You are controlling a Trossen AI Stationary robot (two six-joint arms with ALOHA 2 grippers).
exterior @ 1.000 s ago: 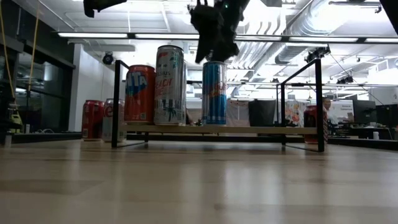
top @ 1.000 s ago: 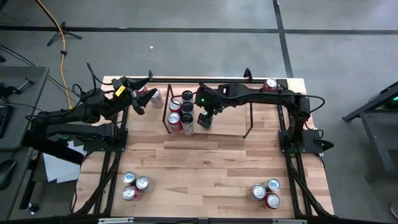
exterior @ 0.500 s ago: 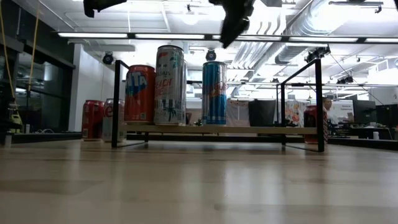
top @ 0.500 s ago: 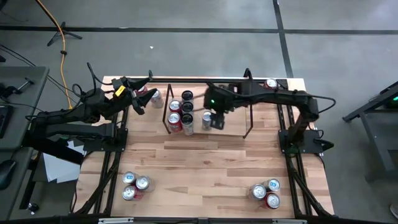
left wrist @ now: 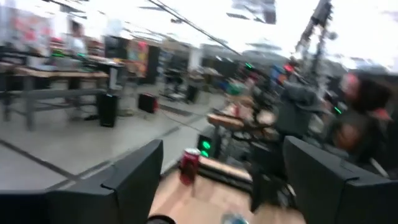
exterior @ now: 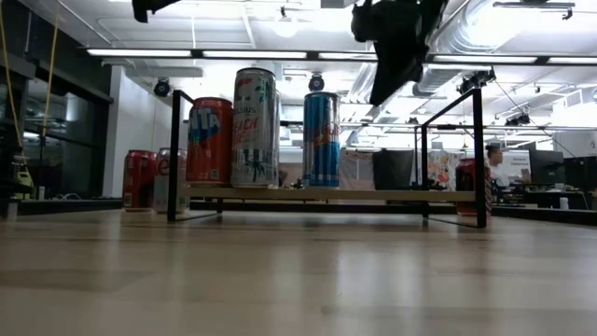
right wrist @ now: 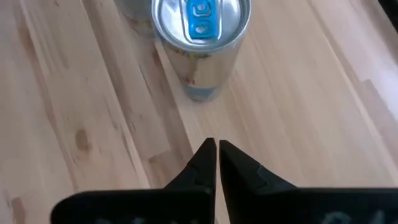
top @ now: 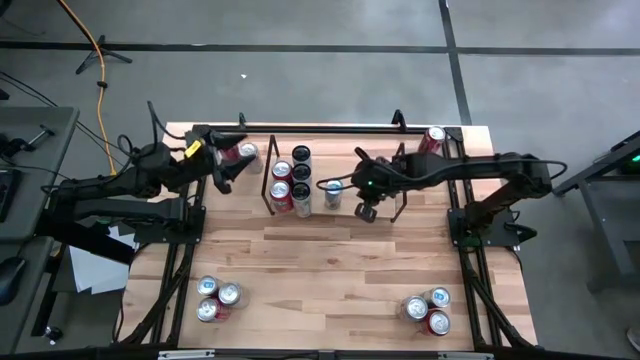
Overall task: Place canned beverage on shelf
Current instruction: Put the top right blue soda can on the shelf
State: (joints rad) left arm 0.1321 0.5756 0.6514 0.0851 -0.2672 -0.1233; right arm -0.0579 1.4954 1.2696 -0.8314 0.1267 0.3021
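Standing upright on the shelf (top: pixel 399 129) w/ nothing touching it is the slim blue can (top: pixel 332 193), next to the other cans (top: pixel 290 181) at the shelf's left end. Right end effector (top: pixel 366 213) sits just beside it, over the shelf's middle, fingers pressed together and empty. Left end effector (top: pixel 222 176) hovers spread apart near the silver can (top: pixel 247 153) by the table (top: pixel 330 270) back-left corner, not gripping anything.
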